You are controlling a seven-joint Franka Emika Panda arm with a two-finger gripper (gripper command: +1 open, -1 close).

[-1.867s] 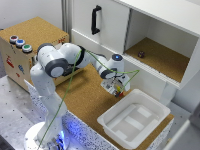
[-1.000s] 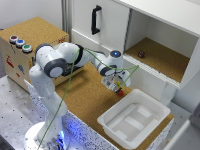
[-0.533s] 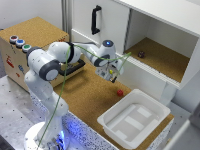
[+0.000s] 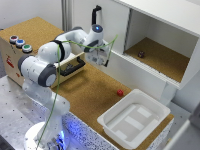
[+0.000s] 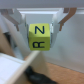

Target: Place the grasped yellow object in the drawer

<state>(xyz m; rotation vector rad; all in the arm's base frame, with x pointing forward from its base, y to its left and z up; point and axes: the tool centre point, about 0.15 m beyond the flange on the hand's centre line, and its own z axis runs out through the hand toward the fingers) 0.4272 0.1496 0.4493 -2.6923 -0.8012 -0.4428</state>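
My gripper (image 4: 101, 56) hangs above the cork surface, in front of the white cupboard and just to the exterior view's right of the drawer. It is shut on the yellow object (image 5: 40, 37), which the wrist view shows as a small yellow cube with black letters, clamped between both fingers (image 5: 19, 24). In the exterior view the cube is hidden by the fingers. The light-wood drawer (image 4: 75, 67) with its black bar handle sits in the button-topped wooden box (image 4: 12, 60). My arm partly covers the drawer.
A small red ball (image 4: 120, 92) lies on the cork. A white plastic tub (image 4: 132, 117) stands at the exterior view's lower right. The white cupboard door (image 4: 102, 20) has a black handle. Beside it, an open compartment (image 4: 160, 60) holds a small dark item.
My gripper has risen from low beside the tub and moved toward the exterior view's left and back, toward the drawer. The yellow object stays clamped.
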